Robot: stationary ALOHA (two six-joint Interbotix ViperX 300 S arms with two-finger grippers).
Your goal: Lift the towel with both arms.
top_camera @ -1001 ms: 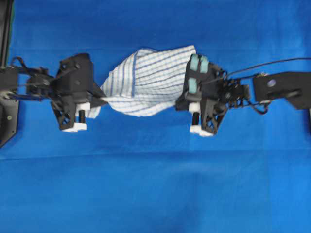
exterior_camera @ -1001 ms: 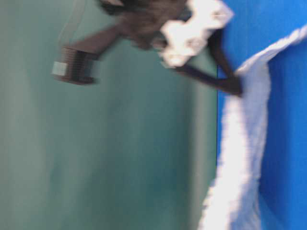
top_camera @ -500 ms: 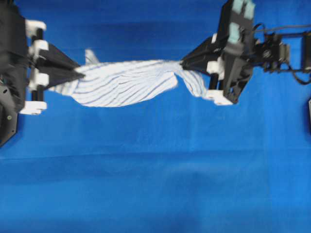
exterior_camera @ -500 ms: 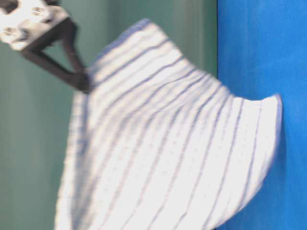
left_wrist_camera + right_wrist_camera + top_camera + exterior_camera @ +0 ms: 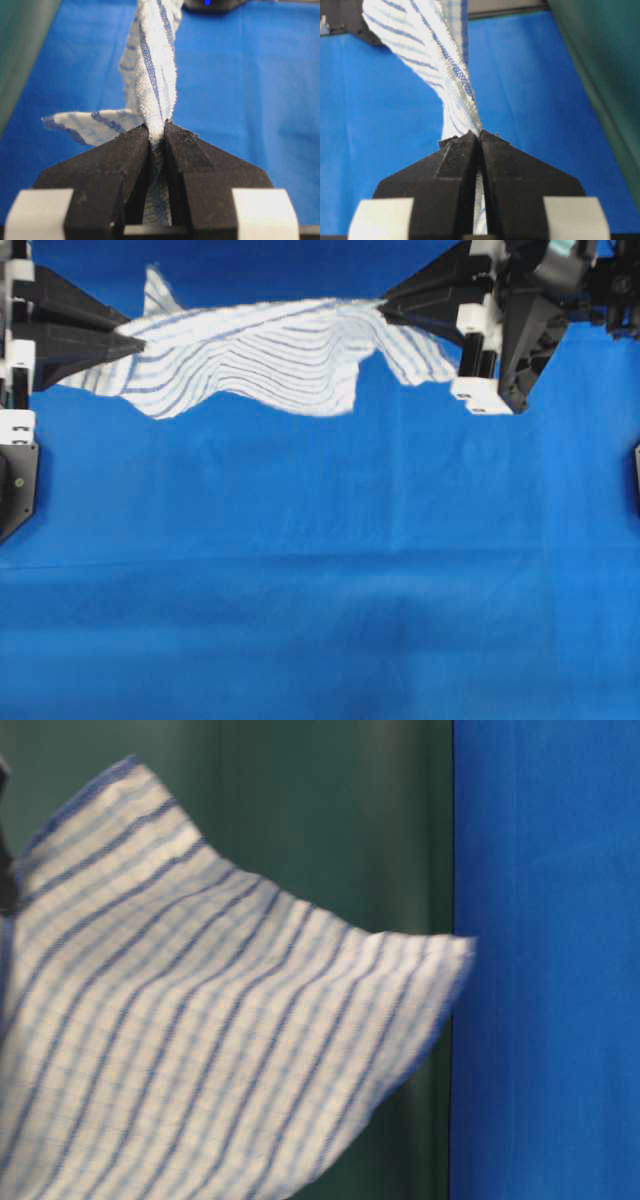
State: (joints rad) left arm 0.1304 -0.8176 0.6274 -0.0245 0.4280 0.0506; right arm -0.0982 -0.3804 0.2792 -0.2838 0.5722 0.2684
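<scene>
Both arms have carried the thin white cloth with blue and grey stripes, the towel [image 5: 270, 355], higher and wider apart than a moment ago, and its hem now hangs clear of the plain blue cover on the worktop [image 5: 320, 570]. It spans between them: the left gripper [image 5: 157, 131] pinches one bunched end and the right gripper [image 5: 479, 135] the other, both clamped tight on fabric. If the arms keep spreading, I reckon the taut upper edge could slip out of one thin pinch, leaving the towel dangling from a single corner.
</scene>
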